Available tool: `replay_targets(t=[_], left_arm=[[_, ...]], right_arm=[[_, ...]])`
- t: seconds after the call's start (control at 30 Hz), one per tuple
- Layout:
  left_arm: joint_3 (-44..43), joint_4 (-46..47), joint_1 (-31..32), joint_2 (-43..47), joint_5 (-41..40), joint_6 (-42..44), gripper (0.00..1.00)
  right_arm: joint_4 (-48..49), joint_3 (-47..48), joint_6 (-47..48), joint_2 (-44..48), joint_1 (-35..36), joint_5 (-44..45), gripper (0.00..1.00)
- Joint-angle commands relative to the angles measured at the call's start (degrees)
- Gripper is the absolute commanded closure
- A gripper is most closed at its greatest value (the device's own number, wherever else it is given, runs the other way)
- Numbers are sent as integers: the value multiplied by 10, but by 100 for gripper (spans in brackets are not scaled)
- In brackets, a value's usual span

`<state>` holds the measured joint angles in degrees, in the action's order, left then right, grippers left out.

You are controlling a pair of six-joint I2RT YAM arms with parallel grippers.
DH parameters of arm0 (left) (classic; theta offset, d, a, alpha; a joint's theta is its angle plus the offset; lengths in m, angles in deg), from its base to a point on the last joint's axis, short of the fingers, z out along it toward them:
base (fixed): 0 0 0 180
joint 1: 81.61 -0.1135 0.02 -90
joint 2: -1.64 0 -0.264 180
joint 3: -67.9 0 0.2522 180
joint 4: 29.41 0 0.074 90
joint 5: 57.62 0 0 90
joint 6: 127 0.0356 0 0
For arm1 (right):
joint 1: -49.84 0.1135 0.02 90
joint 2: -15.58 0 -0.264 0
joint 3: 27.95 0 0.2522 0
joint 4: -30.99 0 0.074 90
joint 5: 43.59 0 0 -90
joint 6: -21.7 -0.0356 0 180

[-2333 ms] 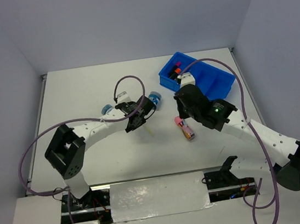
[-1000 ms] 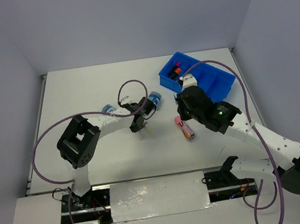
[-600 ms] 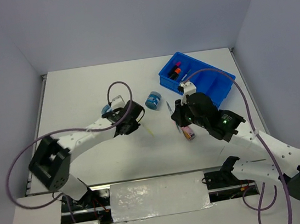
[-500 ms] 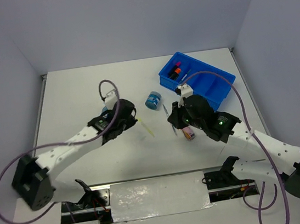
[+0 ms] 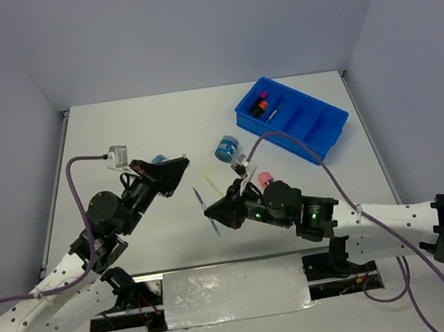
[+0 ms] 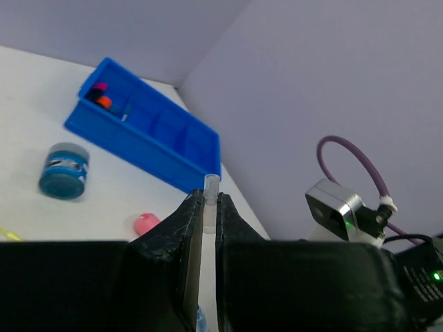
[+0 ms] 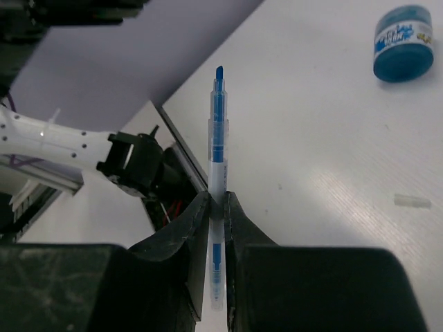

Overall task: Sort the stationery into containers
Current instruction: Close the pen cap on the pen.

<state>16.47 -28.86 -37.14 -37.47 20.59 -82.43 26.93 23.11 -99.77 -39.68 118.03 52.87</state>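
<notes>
R gripper (image 7: 216, 198) is shut tight on a thin blue pen (image 7: 218, 138), gripped approx. mid-shaft, so that the tip stands out well past the fingertips and the other end runs back between the fingers. In the top view the pen is held above the near-centre of the table (image 5: 120, 138), pointing towards the L arm. L gripper (image 6: 205, 202) is also closed, with a small clear piece (image 6: 211, 187) pinched between the fingers and its top end poking out just past them; whether it is a cap or something else cannot be told. Both grippers are raised off the table and face each other, near but apart. The blue tray (image 5: 315, 125) sits at the far R of the table, well apart from both grippers; black highlighters (image 5: 260, 104) w/ orange and pink caps are seen in its far-L end compartment, and the other compartments look bare from above. One blue tub (image 5: 226, 147) stands upright on the table between the tray and the L gripper. A 2nd tub (image 5: 158, 160) is partly hidden behind the L gripper. A pink cylinder (image 5: 263, 178) is mostly covered by the R arm. A thin yellow stick (image 5: 210, 182) lies flat on the table between the grippers and the 1st tub.
</notes>
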Motion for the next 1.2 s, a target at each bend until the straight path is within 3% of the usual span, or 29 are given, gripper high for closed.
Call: replay_targets(t=[0.0,0.23,1.17], left_arm=[[9,90,3,21,76,13,100],[15,119,3,33,112,-24,100],[21,117,3,18,121,-44,100]], right_arm=[[82,24,10,2,23,88,100],[118,12,47,30,73,138,100],[71,63,84,13,82,185,100]])
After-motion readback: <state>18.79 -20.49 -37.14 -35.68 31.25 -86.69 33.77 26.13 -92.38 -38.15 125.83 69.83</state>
